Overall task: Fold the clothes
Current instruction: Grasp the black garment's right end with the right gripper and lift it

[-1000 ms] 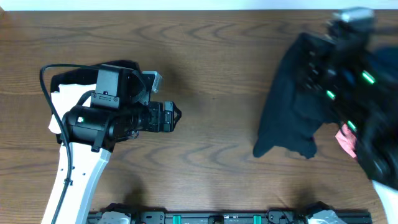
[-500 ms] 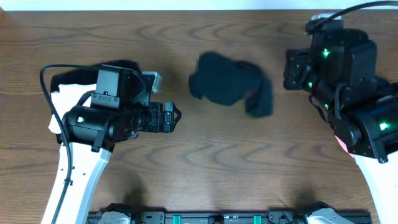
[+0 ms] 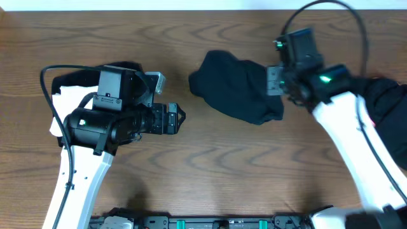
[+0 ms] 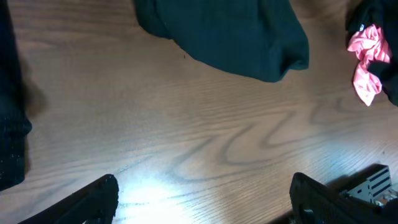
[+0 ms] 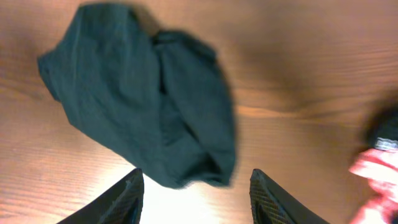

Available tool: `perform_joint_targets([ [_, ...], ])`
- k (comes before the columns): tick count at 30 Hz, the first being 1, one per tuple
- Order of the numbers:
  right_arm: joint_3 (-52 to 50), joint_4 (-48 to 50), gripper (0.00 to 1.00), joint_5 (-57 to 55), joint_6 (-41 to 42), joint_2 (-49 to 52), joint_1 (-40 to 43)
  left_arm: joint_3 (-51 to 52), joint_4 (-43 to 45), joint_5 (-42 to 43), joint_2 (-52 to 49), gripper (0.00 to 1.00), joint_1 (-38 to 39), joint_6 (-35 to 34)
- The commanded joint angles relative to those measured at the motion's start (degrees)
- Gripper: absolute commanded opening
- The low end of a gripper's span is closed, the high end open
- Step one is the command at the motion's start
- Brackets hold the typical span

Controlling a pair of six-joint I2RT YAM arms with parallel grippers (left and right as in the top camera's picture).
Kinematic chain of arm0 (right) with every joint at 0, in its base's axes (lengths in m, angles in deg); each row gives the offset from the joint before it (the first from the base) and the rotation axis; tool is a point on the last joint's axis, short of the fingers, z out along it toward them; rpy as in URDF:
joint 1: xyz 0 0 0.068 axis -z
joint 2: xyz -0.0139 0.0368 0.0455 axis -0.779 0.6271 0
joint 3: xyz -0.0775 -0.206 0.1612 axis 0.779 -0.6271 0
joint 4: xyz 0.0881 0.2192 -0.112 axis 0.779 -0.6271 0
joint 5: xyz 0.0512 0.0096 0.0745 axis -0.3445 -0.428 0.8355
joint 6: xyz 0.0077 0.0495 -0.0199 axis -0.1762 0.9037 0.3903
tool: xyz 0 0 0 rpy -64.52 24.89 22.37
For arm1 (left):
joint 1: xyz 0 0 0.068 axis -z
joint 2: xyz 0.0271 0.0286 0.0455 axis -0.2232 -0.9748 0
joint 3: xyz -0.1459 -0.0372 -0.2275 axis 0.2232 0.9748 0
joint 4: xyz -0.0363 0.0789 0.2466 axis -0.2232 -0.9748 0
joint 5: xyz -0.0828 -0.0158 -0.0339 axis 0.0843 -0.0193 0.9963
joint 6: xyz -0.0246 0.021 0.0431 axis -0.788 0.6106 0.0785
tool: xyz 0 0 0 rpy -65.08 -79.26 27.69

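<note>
A black shirt (image 3: 235, 95) lies crumpled on the table (image 3: 210, 172), a little above its middle between the two arms. It is a soft, matte heap, rounded on the left and bunched into folds and a thick rolled edge on the right. The wood is brown, with long wavy grain and a bright glare patch below each wrist camera.

The right gripper (image 5: 196, 190) hangs well above the shirt's right edge, its dark textured fingers (image 5: 127, 196) parted. Nothing is pinched between them, and the cloth lies slack on the wood.

The left gripper (image 4: 203, 190) stands wide open and empty over bare wood, well apart from the shirt.

A pink garment (image 4: 367, 59) – thin, shiny and twisted – sits at the right side against a black pile (image 3: 388, 102). A white garment (image 3: 63, 102) shows under the left arm, with more black cloth around it.
</note>
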Motion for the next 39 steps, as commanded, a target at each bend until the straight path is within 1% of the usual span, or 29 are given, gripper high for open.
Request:
perform_joint_targets([
  [1, -2.3, 3.2, 0.54, 5.2, -0.1, 4.8, 0.5, -0.3, 0.3, -0.7, -0.5, 0.89, 0.2, 0.7],
  [2, -2.6, 4.5, 0.57, 4.4, -0.1, 6.4, 0.5, -0.3, 0.3, -0.7, -0.6, 0.89, 0.2, 0.7],
  [5, -3.1, 8.5, 0.61, 1.4, 0.3, 12.1, 1.2, -0.3, -0.1, -0.7, -0.9, 0.89, 0.2, 0.7],
  [6, -3.1, 9.5, 0.65, 0.5, 0.3, 13.7, 1.6, -0.3, -0.3, -0.6, -0.9, 0.89, 0.2, 0.7],
  [9, -3.1, 12.8, 0.7, -1.1, 0.3, 18.9, 4.3, -0.3, -1.0, -0.7, -0.9, 0.89, 0.2, 0.7],
  [11, -3.1, 13.7, 0.69, -0.2, 0.3, 21.6, 6.6, -0.3, -1.3, -0.7, -0.9, 0.89, 0.2, 0.7],
  [14, -3.1, 13.2, 0.65, 4.2, -0.4, 24.5, 9.9, -0.3, -1.3, -0.7, -0.9, 0.89, 0.2, 0.7],
  [18, -3.1, 8.9, 0.62, 8.6, -1.4, 25.4, 13.2, -0.3, -1.3, -0.7, -0.9, 0.89, 0.2, 0.7],
  [20, -3.1, 4.9, 0.61, 13.5, -3.6, 25.4, 14.5, -0.3, -1.2, -0.7, -0.9, 0.89, 0.2, 0.8],
  [23, -3.1, 0.4, 0.6, 22.4, -8.4, 25.4, 15.7, -0.3, -1.2, -0.7, -0.9, 0.89, 0.2, 0.8],
  [24, -3.1, -0.3, 0.6, 24.0, -8.8, 25.4, 15.8, -0.3, -1.2, -0.7, -0.9, 0.89, 0.2, 0.7],
  [30, -3.5, -4.7, 0.6, 31.2, -8.9, 25.4, 15.8, -0.3, -1.3, -0.7, -1.1, 0.89, 0.2, 0.8],
  [33, -4.6, -4.2, 0.59, 31.1, -6.9, 25.4, 15.7, -0.3, -1.2, -0.7, -1.1, 0.89, 0.2, 0.8],
  [35, -5.7, -3.0, 0.55, 28.7, -5.0, 25.4, 15.7, -0.3, -0.9, -0.7, -1.1, 0.89, 0.2, 0.8],
  [36, -6.3, -2.7, 0.49, 27.8, -3.8, 25.4, 15.7, -0.3, -0.8, -0.7, -1.2, 0.89, 0.2, 0.8],
  [37, -6.6, -2.4, 0.4, 27.8, -3.5, 25.4, 15.7, -0.3, -0.8, -0.7, -1.2, 0.89, 0.2, 0.8],
  [39, -6.6, -2.6, 0.19, 28.2, -3.5, 25.3, 15.7, -0.3, -0.9, -0.7, -1.2, 0.89, 0.2, 0.8],
])
